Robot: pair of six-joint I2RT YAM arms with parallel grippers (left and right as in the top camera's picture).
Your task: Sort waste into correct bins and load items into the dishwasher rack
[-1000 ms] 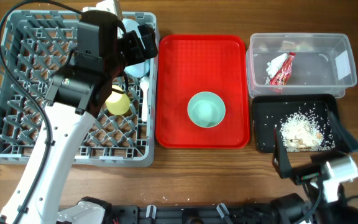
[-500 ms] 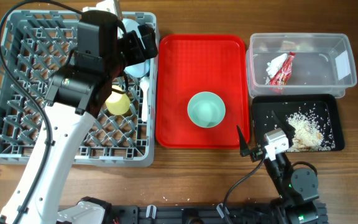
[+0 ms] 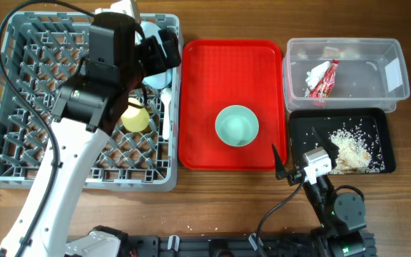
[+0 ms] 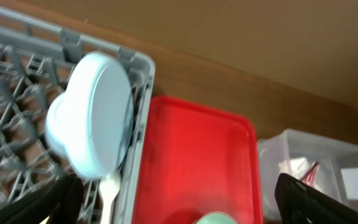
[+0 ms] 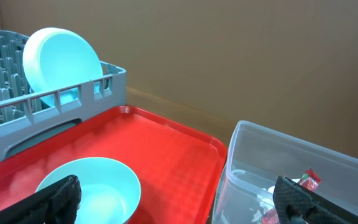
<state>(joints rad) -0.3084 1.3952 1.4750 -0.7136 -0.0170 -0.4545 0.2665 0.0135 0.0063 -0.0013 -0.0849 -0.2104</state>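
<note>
Far left is the grey dishwasher rack (image 3: 13, 107), with the left arm reaching across it toward its back right corner. The left gripper (image 4: 178, 185) hangs over that corner with its fingers spread wide and nothing between them. There's a small yellow cup (image 3: 135, 118) in the rack, just right of the middle. The pale blue bowl (image 4: 98, 112) stands on edge in the back right corner, against the rack wall. A white plastic utensil (image 3: 166, 114) lies along the rack's right side. I can't tell if it's the spoon or the fork.

Next over, just beside the rack, is the flat red serving tray (image 3: 205, 71). The mint-green bowl (image 3: 237, 126) sits upright on it, a bit below centre, and looks empty.

Over on the right, the clear plastic tub (image 3: 362, 68) is at the back, with its white label (image 3: 391, 77) on the right end. The red-and-white snack wrapper (image 3: 325, 84) lies in the tub's left half, and the crumpled white tissue (image 3: 317, 72) touches it on the left. In front of the tub and touching it is the shallow black tray (image 3: 304, 139). The beige food scraps (image 3: 348, 146) are piled toward its middle and right.

The right arm is tucked low at the table's front edge, near the gap between the red tray and the black tray. The right gripper (image 5: 176, 186) is wide open too, holding nothing, and faces back over the mint-green bowl and the tub.
</note>
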